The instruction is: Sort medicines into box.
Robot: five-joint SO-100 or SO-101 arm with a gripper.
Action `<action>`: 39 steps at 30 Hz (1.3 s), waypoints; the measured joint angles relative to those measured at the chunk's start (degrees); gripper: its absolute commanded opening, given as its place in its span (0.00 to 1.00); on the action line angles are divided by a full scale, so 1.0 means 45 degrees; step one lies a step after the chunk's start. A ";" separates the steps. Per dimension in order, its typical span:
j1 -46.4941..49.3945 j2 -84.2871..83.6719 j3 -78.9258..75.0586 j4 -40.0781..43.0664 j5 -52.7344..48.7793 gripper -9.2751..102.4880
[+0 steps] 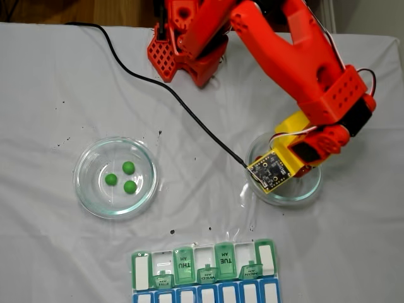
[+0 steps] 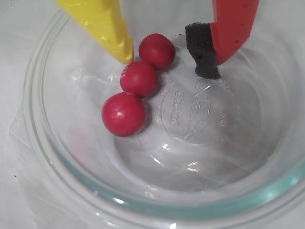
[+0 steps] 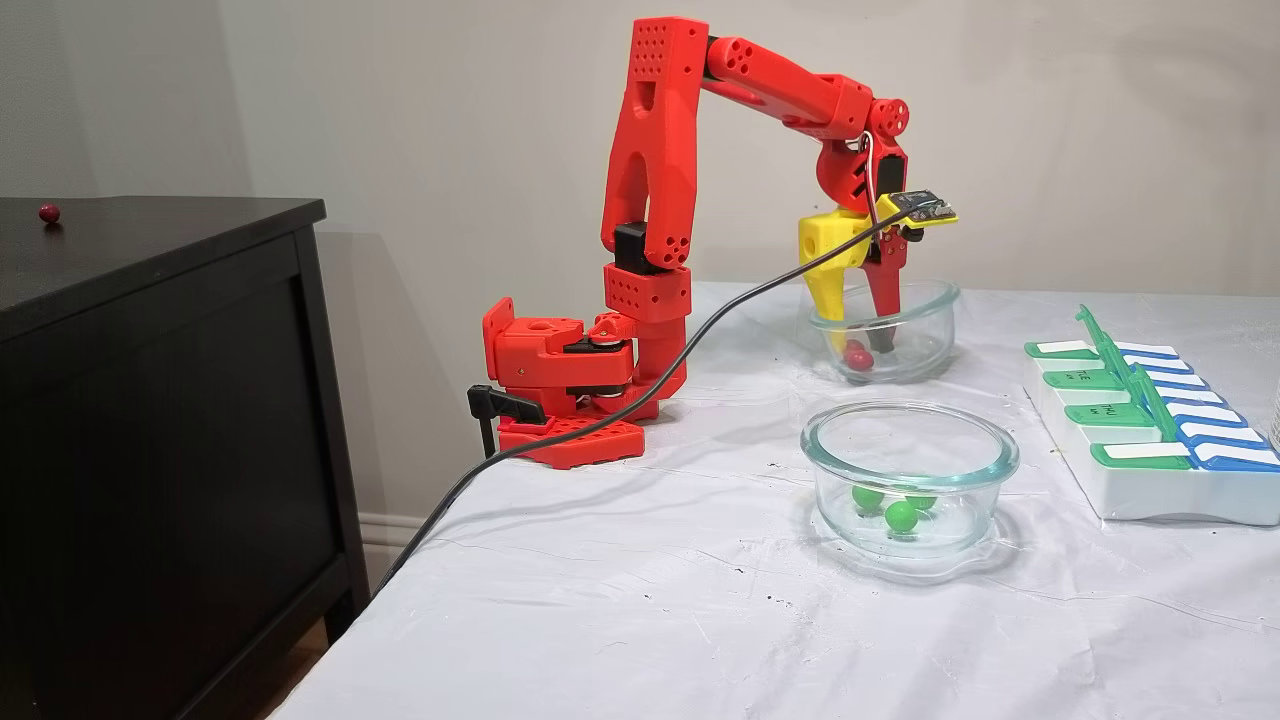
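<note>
Your hand (image 2: 169, 59), one yellow finger and one red finger with a black foam pad, hangs spread inside the clear round glass dish (image 2: 57, 157), holding nothing. In the wrist view three glossy dark red balls (image 2: 139, 78) cluster at upper centre, touching one another; the topmost sits between the fingertips. Closing now could nudge its neighbour or squirt the ball across the slick glass. Three bright green balls (image 1: 129, 167) wait in the other glass dish (image 1: 85, 189) at left in the top-down fixed view; the white pill organizer with green lids (image 1: 205, 265) lies at bottom centre.
</note>
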 measured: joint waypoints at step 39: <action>0.5508 0.4004 -0.1973 -0.1035 -0.4395 0.08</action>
